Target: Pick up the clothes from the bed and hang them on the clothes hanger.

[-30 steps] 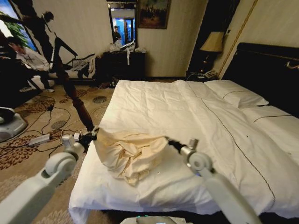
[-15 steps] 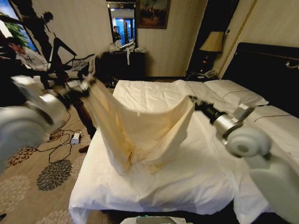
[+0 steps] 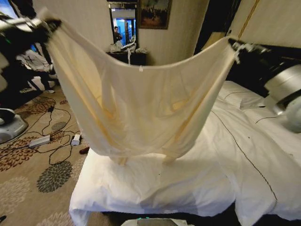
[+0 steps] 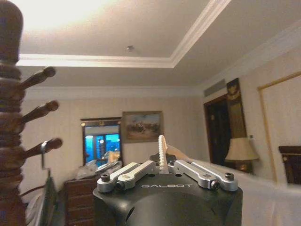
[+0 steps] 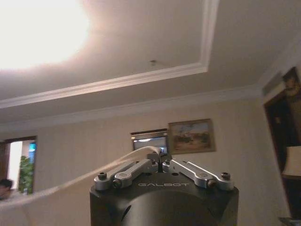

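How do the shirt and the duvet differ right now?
Colour: the shirt is cream-yellow, the duvet white. Pose: the shirt hangs spread in the air, its lower edge about at the duvet; the duvet lies flat on the bed. Hold: the left pincer and right pincer each pinch a top corner of the shirt; nothing grips the duvet. Both are soft and creased.

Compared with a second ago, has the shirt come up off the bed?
Yes. The shirt has risen from a crumpled heap on the bed and now hangs spread wide, its upper edge level with the mirror on the far wall.
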